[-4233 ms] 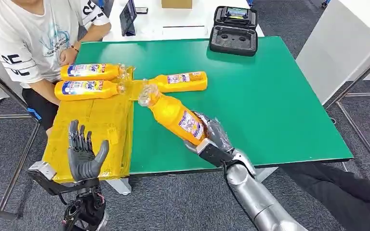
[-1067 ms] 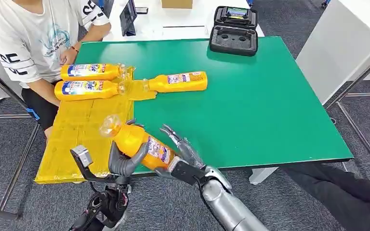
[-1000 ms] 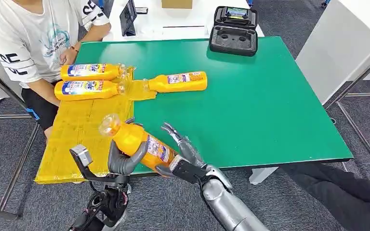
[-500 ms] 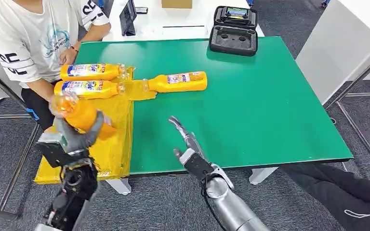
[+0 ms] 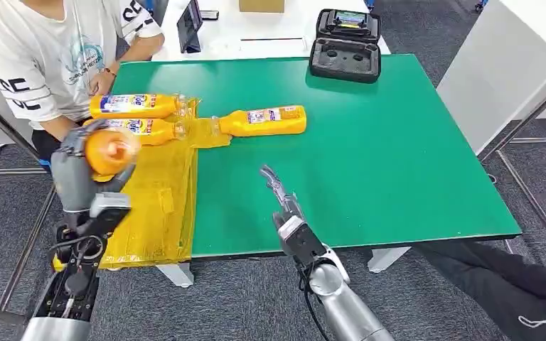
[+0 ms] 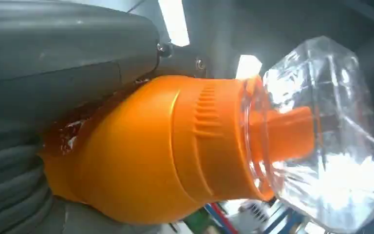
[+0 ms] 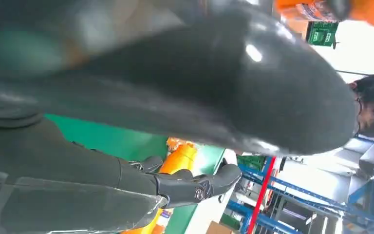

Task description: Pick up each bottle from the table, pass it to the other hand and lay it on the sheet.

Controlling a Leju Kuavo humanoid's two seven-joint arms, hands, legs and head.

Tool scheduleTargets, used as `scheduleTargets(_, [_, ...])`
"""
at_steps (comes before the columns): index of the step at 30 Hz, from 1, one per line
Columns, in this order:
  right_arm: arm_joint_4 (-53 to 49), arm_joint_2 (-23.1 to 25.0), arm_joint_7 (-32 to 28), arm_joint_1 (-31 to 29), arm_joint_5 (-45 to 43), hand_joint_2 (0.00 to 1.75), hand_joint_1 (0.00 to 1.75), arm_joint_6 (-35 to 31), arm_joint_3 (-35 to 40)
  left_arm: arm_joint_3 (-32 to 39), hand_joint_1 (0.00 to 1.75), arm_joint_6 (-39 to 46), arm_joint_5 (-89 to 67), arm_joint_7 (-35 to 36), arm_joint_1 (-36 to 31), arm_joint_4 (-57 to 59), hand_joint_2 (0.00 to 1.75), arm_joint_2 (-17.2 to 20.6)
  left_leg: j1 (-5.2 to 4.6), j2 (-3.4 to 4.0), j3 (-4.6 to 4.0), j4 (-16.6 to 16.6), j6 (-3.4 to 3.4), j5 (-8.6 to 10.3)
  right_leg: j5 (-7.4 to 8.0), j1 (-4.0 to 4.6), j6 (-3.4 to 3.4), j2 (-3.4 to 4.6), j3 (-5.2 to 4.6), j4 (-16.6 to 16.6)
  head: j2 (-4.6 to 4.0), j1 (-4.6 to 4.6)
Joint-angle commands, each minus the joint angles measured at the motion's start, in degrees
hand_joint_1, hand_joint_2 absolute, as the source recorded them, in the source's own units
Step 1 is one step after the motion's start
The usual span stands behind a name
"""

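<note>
My left hand (image 5: 78, 177) grips an orange bottle (image 5: 108, 151) with a clear cap, held above the near left part of the yellow sheet (image 5: 158, 199); its cap end points toward the camera. Up close in the left wrist view the same bottle (image 6: 165, 146) sits in my left hand (image 6: 53, 78). Two more orange bottles (image 5: 134, 105) (image 5: 146, 129) lie on the sheet's far end. Another bottle (image 5: 263, 121) lies on the green table (image 5: 384, 156) with its cap on the sheet's edge. My right hand (image 5: 284, 206) is open over the table's front, fingers straight, holding nothing.
A person in a white shirt (image 5: 50, 57) sits at the table's far left corner, one hand near the sheet. A black case (image 5: 345, 44) stands at the table's far edge. A white panel (image 5: 501, 78) is on the right.
My left hand took the bottle from my right hand and carried it left over the sheet, turning its cap toward the camera. My right hand let go and stretched out empty.
</note>
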Motion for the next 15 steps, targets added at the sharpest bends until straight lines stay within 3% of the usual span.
scheduleTargets(1, [-1.1,-1.0,-0.3,0.0,-0.8,0.00,0.00,0.5,-1.3,0.2,1.75,0.0,-11.2,4.4,-5.4,13.1,1.75,-0.2,-0.03,-0.04,0.22,-0.1,-0.01,-0.06,-0.08,-0.01,0.00,-0.10,0.24,0.0,0.00,0.02])
scheduleTargets(9, [-7.5,-0.7,-0.4,-0.3,-2.1,0.00,0.00,-0.2,-0.8,-8.4,1.75,0.0,-20.3,15.6,-6.1,23.5,1.75,4.8,-0.06,0.06,0.50,-0.1,-0.05,-0.15,-0.17,-0.04,-0.03,-0.05,0.46,-0.1,0.00,0.00])
scheduleTargets(15, [-5.7,-1.1,-0.2,-1.2,-2.8,0.00,0.00,-0.4,-0.3,-13.2,1.75,-0.8,-17.5,17.5,-10.5,32.2,1.75,5.8,-0.01,-0.08,0.39,-0.1,-0.03,-0.09,-0.14,0.00,-0.02,-0.19,0.41,-0.1,0.00,0.00])
